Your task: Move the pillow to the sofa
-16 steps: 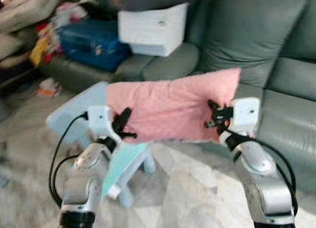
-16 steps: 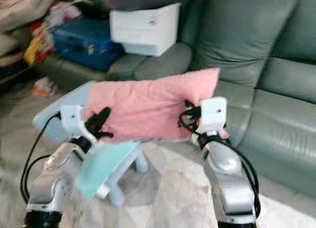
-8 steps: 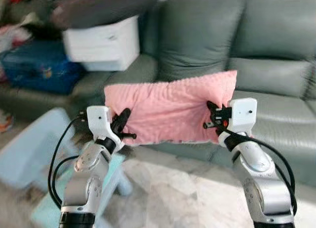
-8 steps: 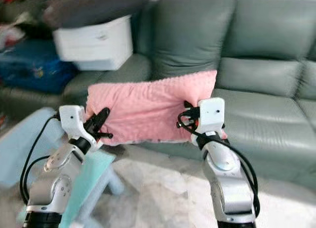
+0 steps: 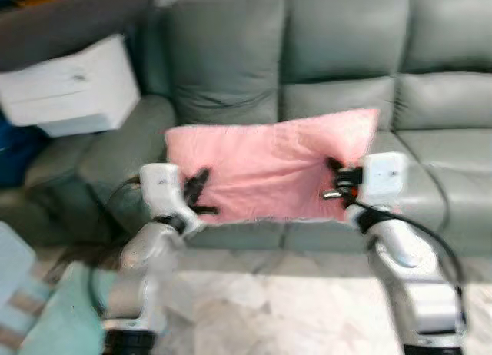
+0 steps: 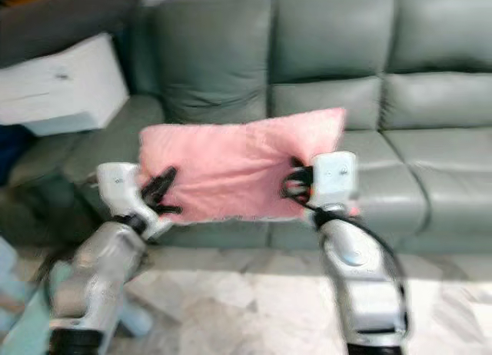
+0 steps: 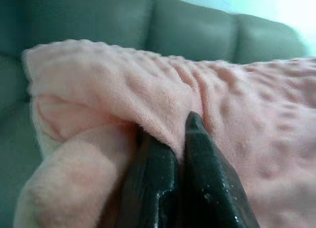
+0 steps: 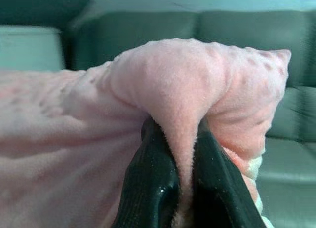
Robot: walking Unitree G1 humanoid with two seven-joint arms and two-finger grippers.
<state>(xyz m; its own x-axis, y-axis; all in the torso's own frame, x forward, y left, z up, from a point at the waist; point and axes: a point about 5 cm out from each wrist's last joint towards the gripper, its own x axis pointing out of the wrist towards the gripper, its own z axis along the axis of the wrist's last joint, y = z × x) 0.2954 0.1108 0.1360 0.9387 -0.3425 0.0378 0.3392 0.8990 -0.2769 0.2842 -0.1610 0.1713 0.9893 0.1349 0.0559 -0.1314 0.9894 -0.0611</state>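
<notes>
So the pink fleece pillow (image 5: 269, 170) sits dead centre of the head views, held up in the air in front of the grey-green leather sofa (image 5: 338, 55) that fills the upper half of the frame, stretched sideways between both arms. The left gripper (image 5: 197, 194) is pinched tight on a fold at the pillow's left edge and the right gripper (image 5: 336, 182) is clamped on a bunched-up fold at its right edge. There's a white storage box (image 5: 69, 86) at upper left on the sofa's end, and pale marble floor (image 5: 269, 301) along the bottom.
</notes>
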